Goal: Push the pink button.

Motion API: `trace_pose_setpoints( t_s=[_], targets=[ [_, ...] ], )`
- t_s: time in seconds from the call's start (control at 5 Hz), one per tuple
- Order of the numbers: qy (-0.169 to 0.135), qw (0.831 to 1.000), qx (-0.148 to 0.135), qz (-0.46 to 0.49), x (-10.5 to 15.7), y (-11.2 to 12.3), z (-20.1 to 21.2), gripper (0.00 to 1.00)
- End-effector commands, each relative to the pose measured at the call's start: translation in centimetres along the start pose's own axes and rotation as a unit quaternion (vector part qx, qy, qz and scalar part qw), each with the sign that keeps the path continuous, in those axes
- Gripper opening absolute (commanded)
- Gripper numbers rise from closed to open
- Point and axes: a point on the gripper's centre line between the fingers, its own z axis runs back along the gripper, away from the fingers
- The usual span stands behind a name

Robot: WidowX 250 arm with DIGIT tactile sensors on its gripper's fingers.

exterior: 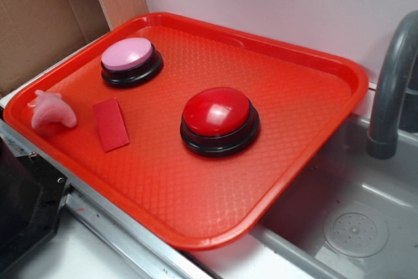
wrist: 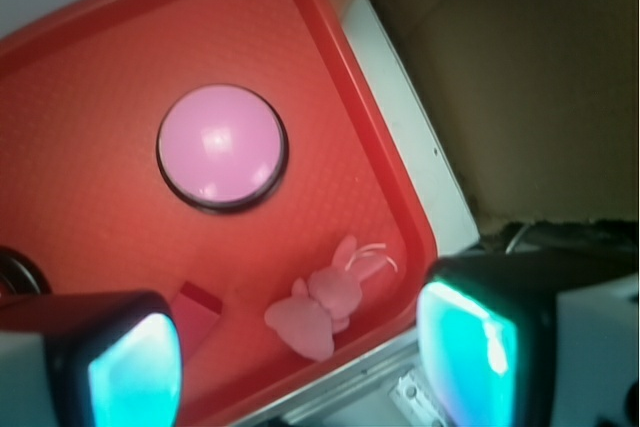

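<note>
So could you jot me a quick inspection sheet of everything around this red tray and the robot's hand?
Surface: red plastic tray with textured floor, resting partly over a grey sink.
Job's things: pink button on a black base, near the tray's far left corner, untouched.
Clutter: red button mid-tray; pink plush toy at the left rim; small flat red block beside it.
Hand: hand open, above the tray edge near the plush toy, fingers apart, holding nothing.
Cables: nothing seen clearly.
Surroundings: grey faucet, white wall, cardboard at left.
</note>
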Motion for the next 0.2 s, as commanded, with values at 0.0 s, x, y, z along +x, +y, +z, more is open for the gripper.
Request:
trace_pose_setpoints(
  t_s=[0.0],
  targets=[
    [-0.044, 0.999, 0.009, -0.010, 0.13, -0.11, 3.07, 1.00]
  ],
)
